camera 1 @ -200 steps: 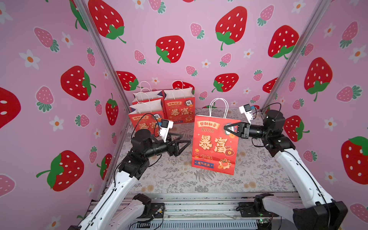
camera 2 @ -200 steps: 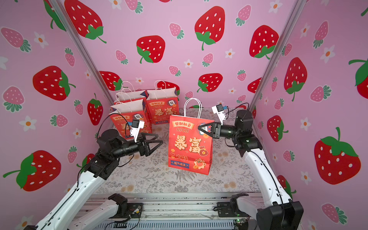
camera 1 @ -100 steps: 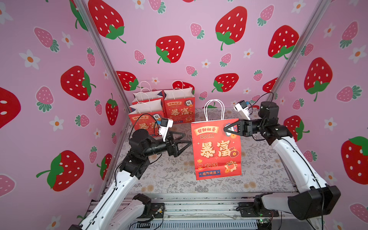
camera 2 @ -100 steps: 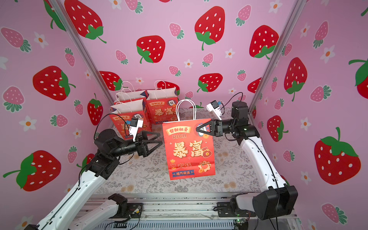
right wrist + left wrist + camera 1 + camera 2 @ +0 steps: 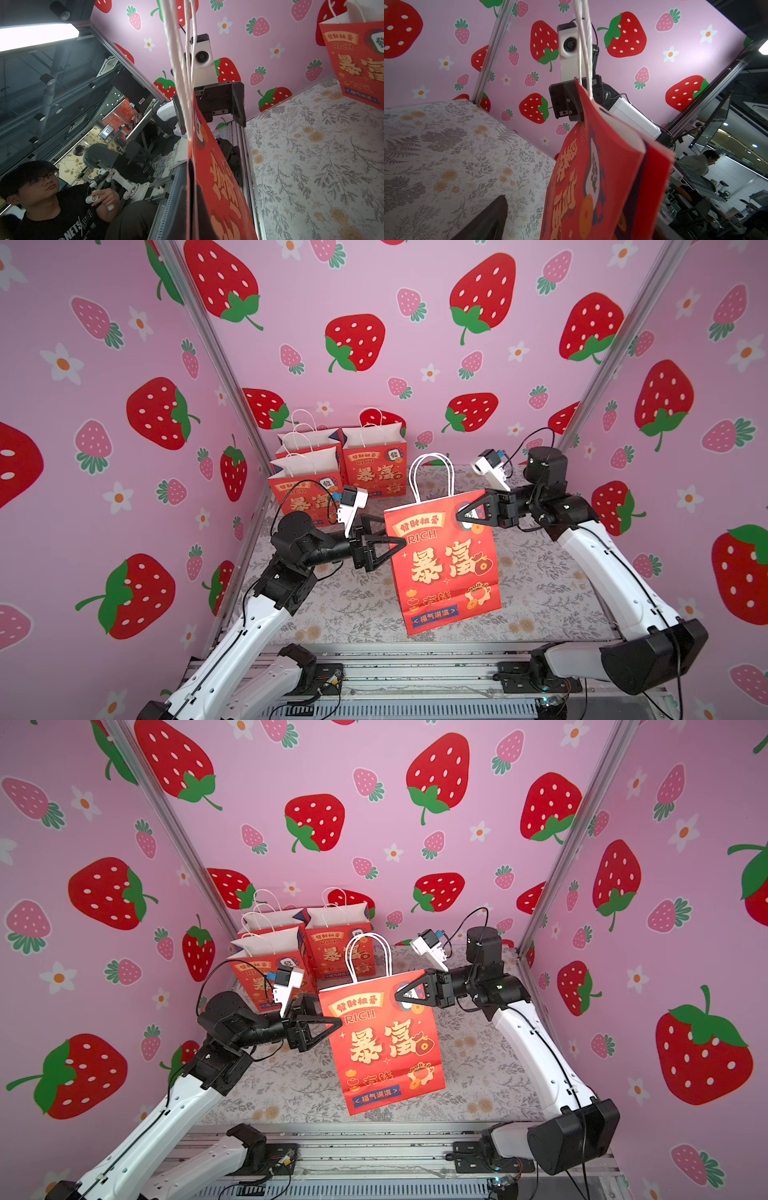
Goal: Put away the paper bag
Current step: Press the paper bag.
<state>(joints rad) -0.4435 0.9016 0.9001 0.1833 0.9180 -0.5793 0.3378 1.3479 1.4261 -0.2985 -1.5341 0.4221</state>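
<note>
Bag (image 5: 442,564) hangs tilted, long axis near upright, right jaws clamped on its top right corner; left jaws apart, straddling its left edge; stored bags (image 5: 374,468) far left.

paper bag (image 5: 444,564) — centre | other bags (image 5: 376,468) — behind it, back left corner

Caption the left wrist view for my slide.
Right gripper pinching the top edge of the red bag, floral table behind.
</note>
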